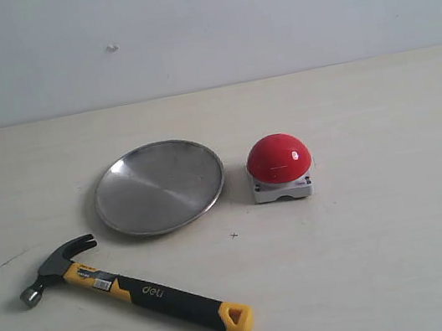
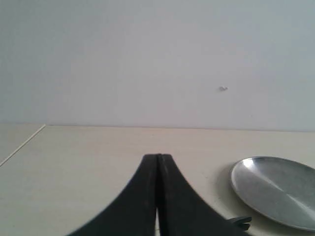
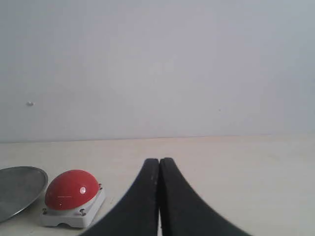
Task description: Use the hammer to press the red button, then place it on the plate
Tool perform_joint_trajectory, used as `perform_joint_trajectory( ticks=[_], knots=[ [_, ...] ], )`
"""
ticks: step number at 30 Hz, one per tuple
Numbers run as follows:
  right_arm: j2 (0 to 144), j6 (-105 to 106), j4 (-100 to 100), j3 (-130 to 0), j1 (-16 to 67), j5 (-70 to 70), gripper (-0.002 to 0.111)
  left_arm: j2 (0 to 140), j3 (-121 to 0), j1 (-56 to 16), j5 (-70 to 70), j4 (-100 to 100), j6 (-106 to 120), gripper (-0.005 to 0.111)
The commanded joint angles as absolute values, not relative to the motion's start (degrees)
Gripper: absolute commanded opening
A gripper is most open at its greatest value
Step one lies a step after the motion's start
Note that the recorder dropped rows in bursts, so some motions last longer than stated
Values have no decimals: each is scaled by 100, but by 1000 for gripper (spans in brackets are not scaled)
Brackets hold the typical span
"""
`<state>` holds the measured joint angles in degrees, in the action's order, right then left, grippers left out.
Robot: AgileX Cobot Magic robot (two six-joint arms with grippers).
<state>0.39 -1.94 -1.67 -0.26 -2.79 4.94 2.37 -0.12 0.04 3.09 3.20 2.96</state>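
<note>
The hammer (image 1: 132, 291) lies flat at the front left of the table, dark head to the left, yellow handle end to the right. Behind it rests the round metal plate (image 1: 159, 186), and the red button (image 1: 279, 166) on its grey-white base stands just right of the plate. Neither arm shows in the exterior view. My left gripper (image 2: 158, 157) is shut and empty, with the plate (image 2: 275, 189) ahead to one side and a bit of the hammer's claw (image 2: 241, 222) beside it. My right gripper (image 3: 159, 161) is also shut and empty, apart from the button (image 3: 72, 189) and plate (image 3: 17, 189).
The pale table (image 1: 389, 256) runs back to a plain white wall (image 1: 264, 14). A table edge (image 2: 22, 142) shows in the left wrist view.
</note>
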Motion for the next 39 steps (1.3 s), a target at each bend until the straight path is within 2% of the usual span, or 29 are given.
perform_joint_trajectory(
  ticks=[1, 23, 29, 33, 39],
  knots=[
    [0, -159, -164, 0, -310, 464, 0, 202, 0, 20, 288, 298, 274, 0],
    [0, -159, -164, 0, -310, 464, 0, 202, 0, 20, 287, 333, 262, 0],
    [0, -159, -164, 0, -310, 464, 0, 202, 0, 20, 274, 583, -600, 0],
    [0, -159, -164, 0, -310, 464, 0, 202, 0, 20, 470, 1619, -2211, 0],
    [0, -159, -164, 0, -310, 464, 0, 202, 0, 20, 537, 1425, -2283, 0]
  ],
)
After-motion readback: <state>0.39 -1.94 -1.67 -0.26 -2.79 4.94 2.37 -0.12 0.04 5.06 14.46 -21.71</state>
